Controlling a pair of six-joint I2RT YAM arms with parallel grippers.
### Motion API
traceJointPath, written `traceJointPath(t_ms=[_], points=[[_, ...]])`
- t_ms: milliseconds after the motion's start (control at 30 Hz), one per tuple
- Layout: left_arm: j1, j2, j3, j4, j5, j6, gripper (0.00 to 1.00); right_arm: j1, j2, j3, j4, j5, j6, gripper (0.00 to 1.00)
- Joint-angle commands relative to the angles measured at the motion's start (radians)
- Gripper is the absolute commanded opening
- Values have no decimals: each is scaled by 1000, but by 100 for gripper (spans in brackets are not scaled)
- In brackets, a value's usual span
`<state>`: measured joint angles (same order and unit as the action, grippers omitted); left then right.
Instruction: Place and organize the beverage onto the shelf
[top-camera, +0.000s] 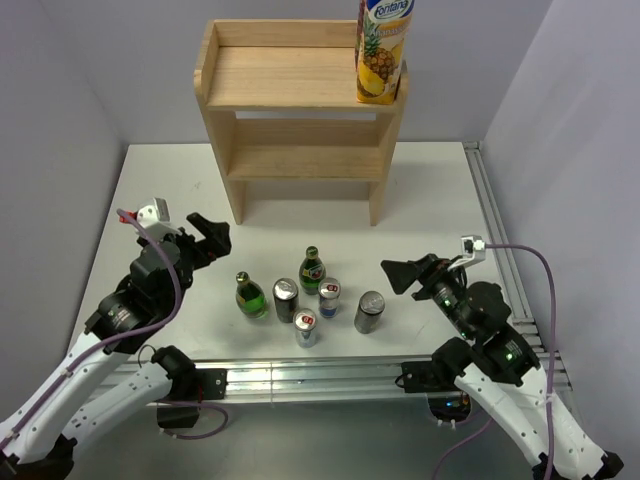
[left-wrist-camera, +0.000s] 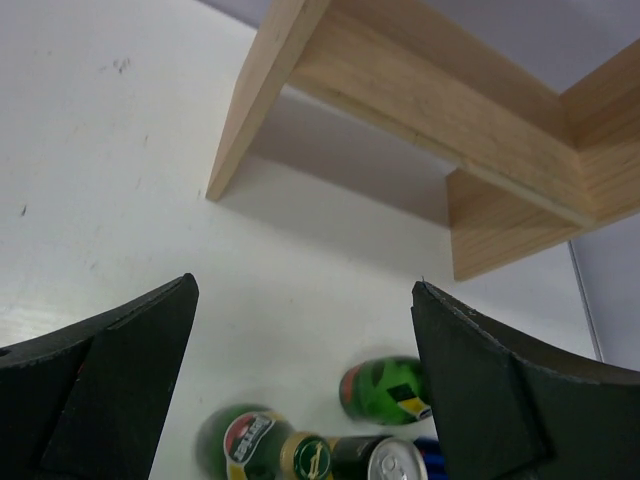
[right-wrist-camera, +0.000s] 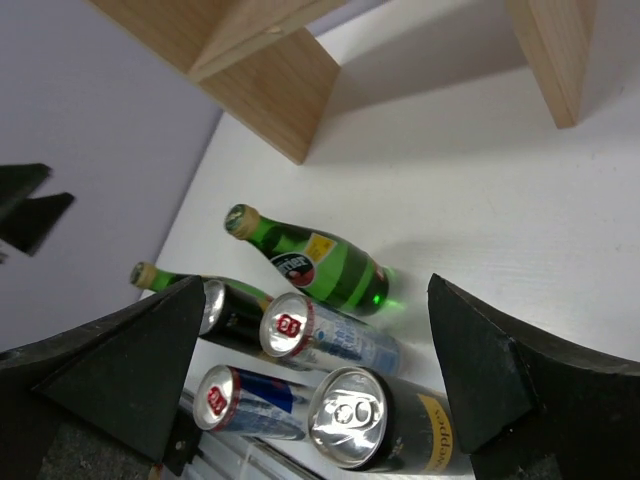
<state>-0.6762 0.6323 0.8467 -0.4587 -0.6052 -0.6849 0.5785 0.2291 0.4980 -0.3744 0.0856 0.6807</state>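
The light-wood shelf (top-camera: 300, 110) stands at the back of the table, with a pineapple juice carton (top-camera: 383, 50) upright on the right end of its top board. Near the front edge stand two green bottles (top-camera: 250, 295) (top-camera: 312, 270) and several cans, among them a dark can (top-camera: 370, 312). My left gripper (top-camera: 210, 235) hovers open, left of and behind the group. In its wrist view the left gripper (left-wrist-camera: 304, 285) holds nothing, and a green bottle (left-wrist-camera: 385, 390) lies just below the gap. My right gripper (top-camera: 400, 275) is open to the right of the dark can (right-wrist-camera: 380, 420).
The shelf's lower board (top-camera: 305, 160) and the left part of the top board are bare. A metal rail (top-camera: 300, 375) runs along the table's front edge and another (top-camera: 490, 230) along its right side. Grey walls close in on both sides.
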Motion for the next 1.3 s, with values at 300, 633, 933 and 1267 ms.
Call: traceJointPath(t_ms=[300,633,933,1267], points=[[-17,-71,-26,-182,-16,-131,95,6,-120,5,-161,-228,75,100],[-29,-74,-46,-201,-42,-166,94,6,-211,-50,-416,-150,216,100],[-37,-114,-86,-187,-41,-188,93,4,-293,-187,-474,-236,234,100],[-49,-114,-112,-161,-38,-186,93,-11,-442,-142,-439,-409,129,100]])
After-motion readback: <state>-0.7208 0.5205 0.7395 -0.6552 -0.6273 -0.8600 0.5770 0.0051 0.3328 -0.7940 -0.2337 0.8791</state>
